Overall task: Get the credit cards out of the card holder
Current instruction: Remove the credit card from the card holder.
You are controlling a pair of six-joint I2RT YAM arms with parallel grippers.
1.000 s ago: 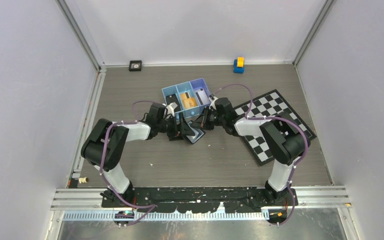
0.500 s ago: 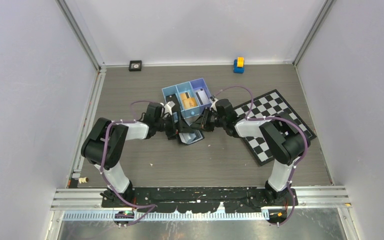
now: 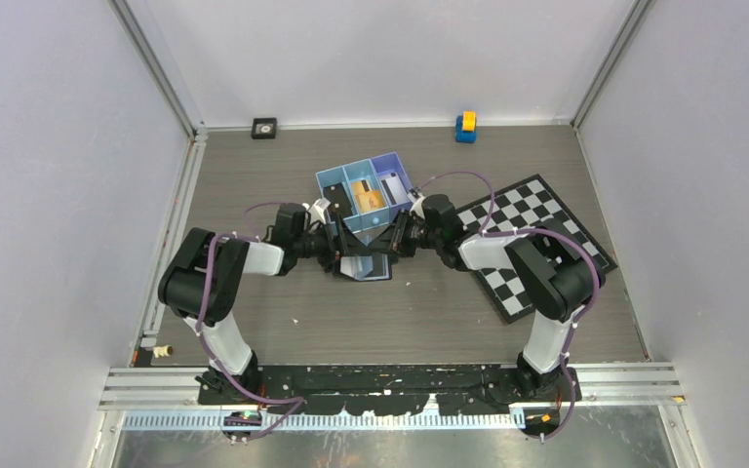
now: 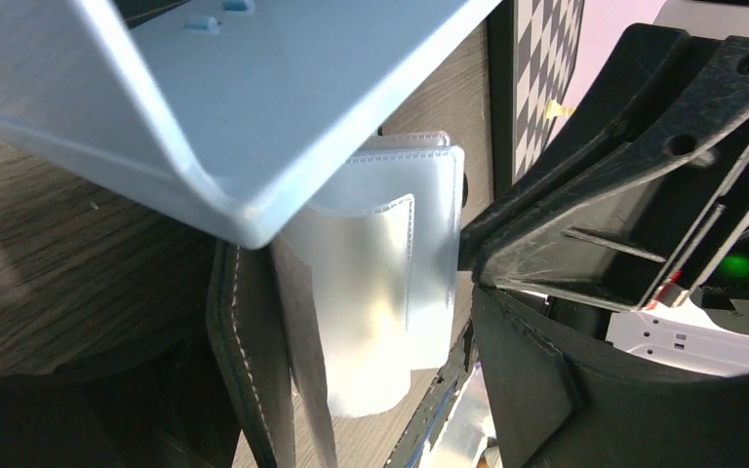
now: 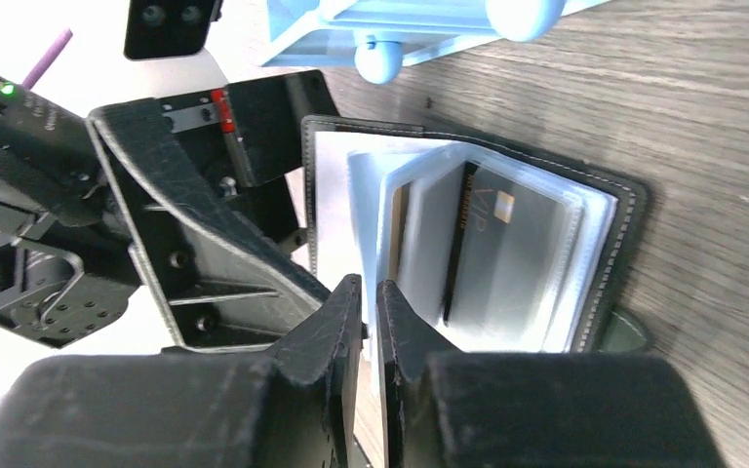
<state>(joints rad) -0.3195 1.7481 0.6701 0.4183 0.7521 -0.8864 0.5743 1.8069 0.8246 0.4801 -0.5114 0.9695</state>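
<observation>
Card holder (image 5: 507, 244) open, left gripper (image 3: 338, 253) spread astride it, right gripper (image 5: 371, 292) nearly shut, with the edge of a clear sleeve between its fingers

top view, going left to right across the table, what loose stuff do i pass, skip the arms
small black square block → blue tray → yellow and blue toy → chequered board; the card holder lies in line with the tray, so it is left out

I see the blue tray (image 3: 335, 176) just behind the card holder (image 3: 366, 267), left gripper (image 3: 341, 255) and right gripper (image 3: 391, 244) flanking it; only the near table (image 3: 400, 317) side is open.
</observation>
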